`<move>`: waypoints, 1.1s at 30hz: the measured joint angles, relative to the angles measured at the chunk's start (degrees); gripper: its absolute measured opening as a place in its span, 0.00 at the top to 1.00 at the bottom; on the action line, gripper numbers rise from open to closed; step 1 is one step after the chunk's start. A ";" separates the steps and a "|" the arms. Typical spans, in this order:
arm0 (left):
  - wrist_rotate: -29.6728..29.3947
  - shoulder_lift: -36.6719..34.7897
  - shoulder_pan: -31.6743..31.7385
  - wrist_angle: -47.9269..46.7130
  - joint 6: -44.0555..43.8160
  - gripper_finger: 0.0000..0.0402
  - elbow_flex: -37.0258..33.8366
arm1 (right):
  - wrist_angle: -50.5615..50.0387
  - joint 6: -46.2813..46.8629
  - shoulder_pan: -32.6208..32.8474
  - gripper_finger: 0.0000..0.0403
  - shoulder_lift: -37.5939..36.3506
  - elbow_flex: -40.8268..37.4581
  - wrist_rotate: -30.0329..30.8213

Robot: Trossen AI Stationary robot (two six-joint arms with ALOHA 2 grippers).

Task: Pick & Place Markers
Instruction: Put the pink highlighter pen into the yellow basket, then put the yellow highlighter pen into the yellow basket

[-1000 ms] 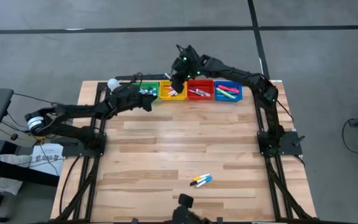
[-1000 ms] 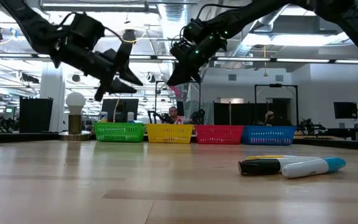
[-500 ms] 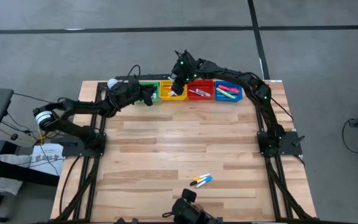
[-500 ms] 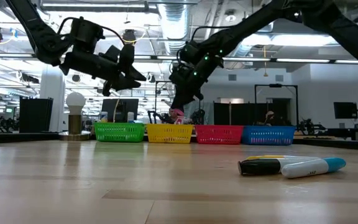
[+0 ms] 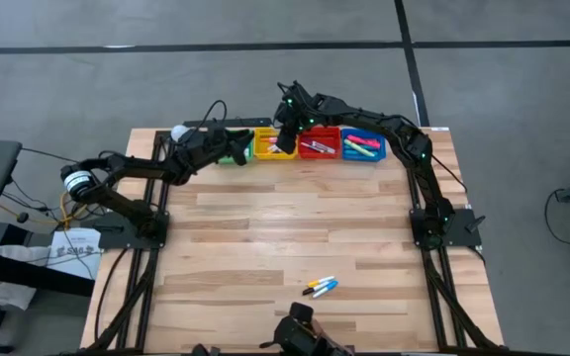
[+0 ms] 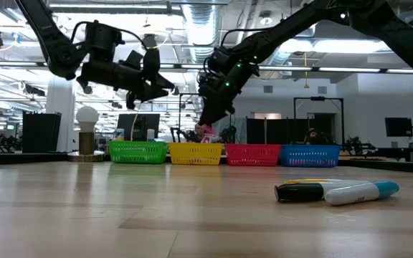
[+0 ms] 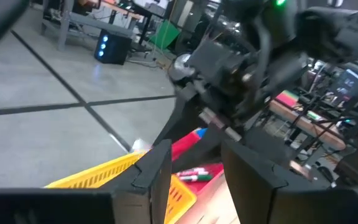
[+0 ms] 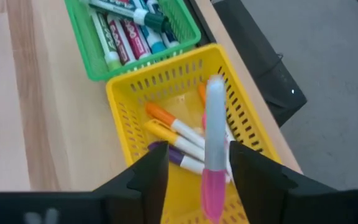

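My right gripper [image 8: 197, 163] is open, hanging over the yellow bin [image 8: 129, 118] in the row of bins at the table's far edge. A white marker with a pink end [image 8: 214, 149] stands between its fingers, close to one finger. In the low view that marker [image 6: 205, 130] shows just above the yellow bin [image 6: 196, 153]. Orange, yellow and purple markers [image 8: 173, 134] lie in the bin. My left gripper [image 5: 237, 147] is open and holds nothing, above the green bin [image 6: 138, 152]. Three markers [image 5: 321, 287] lie flat on the table near its front edge. My right gripper has the white-and-pink marker between its open fingers, which point down over the yellow bin. The marker lies along them, close beside one finger [image 8: 253, 177]. I cannot tell whether it touches that finger.
A red bin [image 5: 317, 145] and a blue bin [image 5: 362, 146], both with markers in them, stand to the right of the yellow one. The green bin [image 8: 135, 37] holds several markers. A white ball-shaped thing [image 5: 179, 132] stands at the far left corner. Bare wood lies between the bins and the front markers.
My right gripper has come down toward the yellow bin, bringing the pink-ended marker with it. My left gripper has moved toward the table's far edge and right, over the green bin, and has tipped nearer to level.
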 joint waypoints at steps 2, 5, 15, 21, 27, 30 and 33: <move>0.00 0.00 -0.44 0.02 0.24 0.65 0.79 | -0.93 0.14 0.00 0.57 0.00 0.00 -0.01; 0.00 0.00 -1.29 -0.02 0.35 0.65 1.52 | -1.37 0.10 0.00 0.50 0.00 0.00 -0.16; 7.97 -0.04 -7.18 -1.47 -1.85 0.65 1.86 | -19.06 5.55 0.94 0.41 -3.92 -0.04 -3.95; 20.42 -0.04 -12.98 -4.04 -12.78 0.65 1.84 | -29.93 4.74 6.15 0.46 -11.16 -0.04 -6.29; 16.06 -0.04 -26.72 -3.90 -17.18 0.65 1.85 | -31.79 8.77 14.66 0.51 -17.21 -0.04 -2.61; 6.62 -0.04 -35.27 -3.85 -17.89 0.65 1.84 | -32.87 9.81 20.61 0.53 -19.67 -1.13 1.98; -6.88 -0.04 -44.05 -3.87 -17.32 0.65 1.84 | -32.34 11.08 27.15 0.56 -22.73 -5.89 4.47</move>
